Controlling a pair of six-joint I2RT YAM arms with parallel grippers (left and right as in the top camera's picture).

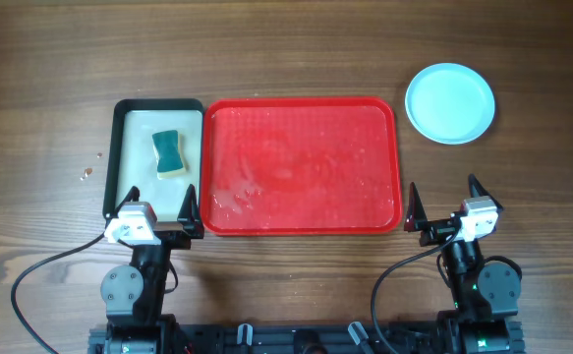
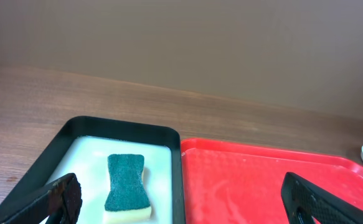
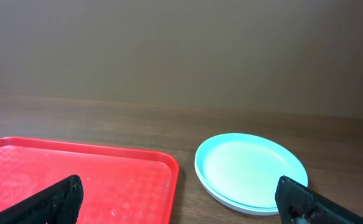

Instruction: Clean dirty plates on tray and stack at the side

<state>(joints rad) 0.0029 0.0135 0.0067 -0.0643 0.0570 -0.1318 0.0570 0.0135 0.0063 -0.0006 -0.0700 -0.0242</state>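
brown wood-grain table (image 1: 286, 49) under everything. ahead and slightly left of the left gripper (image 1: 160, 208), a black-rimmed tray (image 1: 158, 103) with a pale inside, holding a green-topped sponge (image 1: 169, 153) lying flat, yellow underside showing in the left wrist view. left gripper spread wide, gripping nothing, over the near end of that black-rimmed tray, apart from the sponge. to its right, ahead of both grippers and between them, the red tray (image 1: 306, 101), edge right against the black-rimmed tray, floor marked with wet streaks and droplets. right gripper (image 1: 444, 197) just off the red tray's near right corner, likewise gaping wide and empty, over the table. well ahead of the right gripper, off the red tray on the table, the plates (image 1: 450, 102) stacked, pale blue on top; two rims visible in the right wrist view, exact count impossible to tell.
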